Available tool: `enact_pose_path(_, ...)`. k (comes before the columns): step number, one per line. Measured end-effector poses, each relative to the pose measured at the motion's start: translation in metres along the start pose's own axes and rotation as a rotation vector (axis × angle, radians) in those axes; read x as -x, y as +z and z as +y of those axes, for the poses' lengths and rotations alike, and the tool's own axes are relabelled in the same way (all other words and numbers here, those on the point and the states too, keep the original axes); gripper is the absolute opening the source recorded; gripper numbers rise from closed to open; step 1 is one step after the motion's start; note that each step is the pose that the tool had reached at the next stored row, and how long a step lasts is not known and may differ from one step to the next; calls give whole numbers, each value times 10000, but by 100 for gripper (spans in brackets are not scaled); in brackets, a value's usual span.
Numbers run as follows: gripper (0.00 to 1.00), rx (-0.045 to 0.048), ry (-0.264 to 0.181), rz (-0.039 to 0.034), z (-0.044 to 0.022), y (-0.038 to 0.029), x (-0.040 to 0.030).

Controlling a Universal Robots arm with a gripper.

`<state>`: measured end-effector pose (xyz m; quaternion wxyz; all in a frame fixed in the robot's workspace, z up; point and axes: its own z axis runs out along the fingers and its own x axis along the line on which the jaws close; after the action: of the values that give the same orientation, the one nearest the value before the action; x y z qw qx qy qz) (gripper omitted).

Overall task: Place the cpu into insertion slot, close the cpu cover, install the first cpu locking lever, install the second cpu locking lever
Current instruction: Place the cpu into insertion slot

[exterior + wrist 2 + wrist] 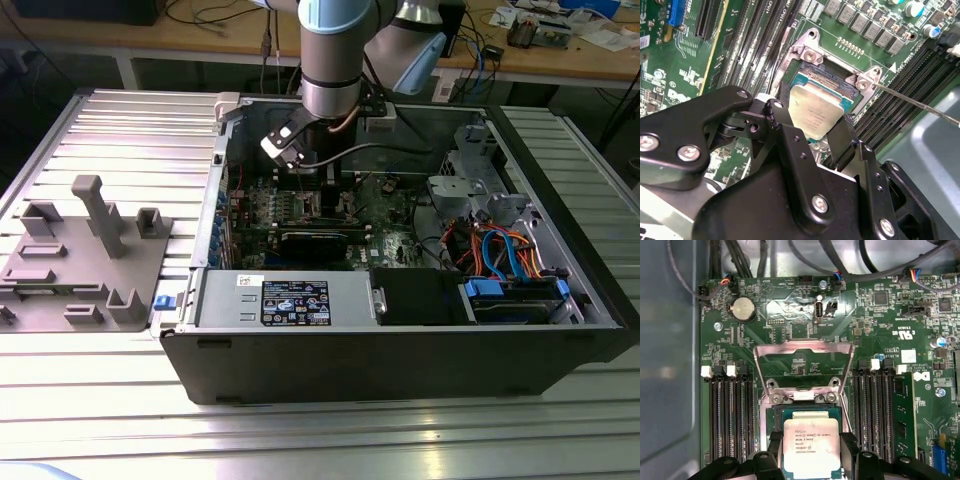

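**Clerk:** Entry one, the claw (809, 120). State?

**Checker:** Pinched on the cpu (810, 445). In both wrist views the chip is gripped by two opposite edges between the black fingers (777, 120), with its silver top facing up.

**Clerk:** Entry two, location of the cpu?

**Checker:** It is held directly over the insertion slot (825, 82), inside the open computer case (400, 350) on the ribbed worktop (120, 130). Part of the slot's dark floor is seen past the chip's far edge. In the second wrist view the chip looks slightly tilted. Whether any edge is touching the slot cannot be told.

**Clerk:** Entry three, the cpu cover (805, 346)?

**Checker:** It is hinged up and back, clear of the slot, and the green circuit board (790, 315) is seen through its window. A thin rod, judged to be a locking lever (915, 102), is swung out free beside the slot.

**Clerk:** Stage?

**Checker:** Placement is judged to be under way. The cpu is not yet seated.

**Clerk:** Handling notes?

**Checker:** The chip is best levelled and squared to the silvery rim. A straight descent is advised, without any sliding across the contacts. The memory slots (730, 410) on either side are to be kept clear of the fingers. The grip is best kept light and released only once the chip lies flat.
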<state>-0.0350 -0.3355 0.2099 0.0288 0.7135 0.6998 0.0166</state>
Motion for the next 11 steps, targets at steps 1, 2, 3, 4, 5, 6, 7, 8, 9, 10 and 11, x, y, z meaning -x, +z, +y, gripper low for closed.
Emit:
enact_pose_path(1,54,0,-49,-6,-1,2,-1)
enact_pose_path(2,54,1,-66,-6,-4,8,-3)
enact_pose_path(3,54,1,-67,-7,-5,18,-10)
enact_pose_path(4,54,2,-67,-6,-6,34,-19)
enact_pose_path(5,54,2,-67,-6,-7,44,-25)
enact_pose_path(6,54,1,-67,-6,-8,52,-29)
enact_pose_path(7,54,2,-68,-5,-8,58,-32)
enact_pose_path(8,54,1,-66,-6,-12,65,-33)
enact_pose_path(9,54,1,-66,-6,-14,69,-34)
enact_pose_path(10,54,1,-66,-6,-16,74,-34)
enact_pose_path(11,54,0,-67,-8,-17,77,-34)
